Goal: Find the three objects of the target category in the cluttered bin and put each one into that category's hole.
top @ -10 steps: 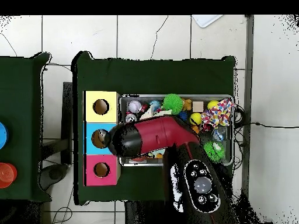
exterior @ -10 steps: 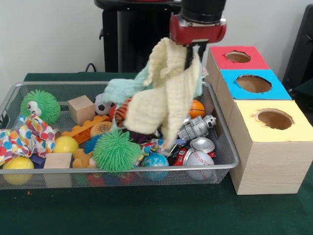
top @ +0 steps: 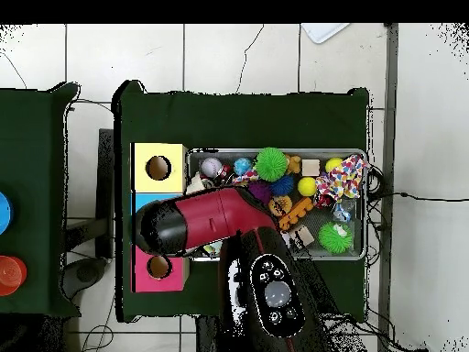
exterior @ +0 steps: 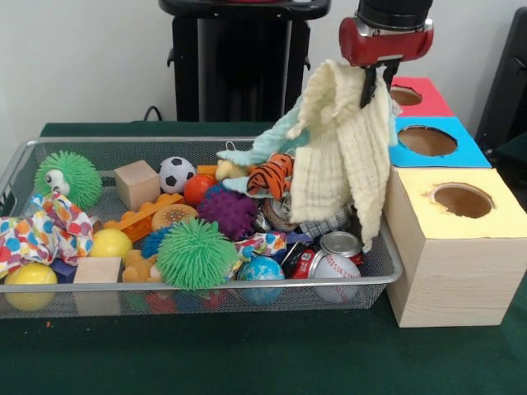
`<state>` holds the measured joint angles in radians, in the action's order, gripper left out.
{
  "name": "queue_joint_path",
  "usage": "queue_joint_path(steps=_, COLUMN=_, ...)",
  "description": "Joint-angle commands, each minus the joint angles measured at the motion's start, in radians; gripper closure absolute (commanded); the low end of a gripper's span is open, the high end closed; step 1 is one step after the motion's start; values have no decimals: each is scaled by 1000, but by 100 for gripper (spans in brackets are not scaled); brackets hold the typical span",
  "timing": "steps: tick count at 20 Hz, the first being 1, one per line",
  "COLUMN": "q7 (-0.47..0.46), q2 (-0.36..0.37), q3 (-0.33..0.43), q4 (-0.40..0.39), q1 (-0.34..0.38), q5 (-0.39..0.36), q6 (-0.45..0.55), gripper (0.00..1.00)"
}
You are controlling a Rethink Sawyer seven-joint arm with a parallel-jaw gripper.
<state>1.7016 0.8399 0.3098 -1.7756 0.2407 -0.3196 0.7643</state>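
Gripping a pale yellow cloth (exterior: 342,144), the pincer (exterior: 375,86) hangs beside the red-topped hole (exterior: 403,96); no plastic bags show anywhere in the bin (exterior: 380,265).

Hidden and cut-off parts

Arm (top: 206,223) covering blue-topped hole overhead; cream cloth (exterior: 342,148) masking jaws and red-topped hole's (exterior: 404,95) left rim; arm cropped at front view's top.

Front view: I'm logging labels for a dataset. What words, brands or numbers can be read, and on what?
None can be read.
The red drink can in the bin shows print too blurred to read.
The three box tops, red, blue and yellow, carry no lettering.
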Motion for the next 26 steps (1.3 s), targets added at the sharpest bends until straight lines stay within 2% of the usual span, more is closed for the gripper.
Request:
queue_joint_path(steps=1, q7=190, q2=-34, q3=-63, q4=-55, q1=25, q5=41, q6=-28, gripper=100)
queue_joint_path(steps=6, q7=67, q2=-75, q3=-92, q4=-31, q1=80, q5=-72, q6=-73, gripper=100)
queue_joint_path(steps=10, q7=-38, q2=-90, q3=-80, q4=-2, q1=145, q5=-117, q6=-53, gripper=100)
queue_joint_path(steps=16, q7=-104, q2=-102, q3=-33, q4=27, q1=209, q5=-148, q6=-18, gripper=100)
queue_joint_path(steps=21, q7=-173, q2=-139, q3=-8, q4=71, q1=266, q5=-226, q6=-21, gripper=100)
queue_joint_path(steps=26, q7=-229, q2=-110, q3=15, q4=38, q1=349, q5=-272, q6=-24, gripper=100)
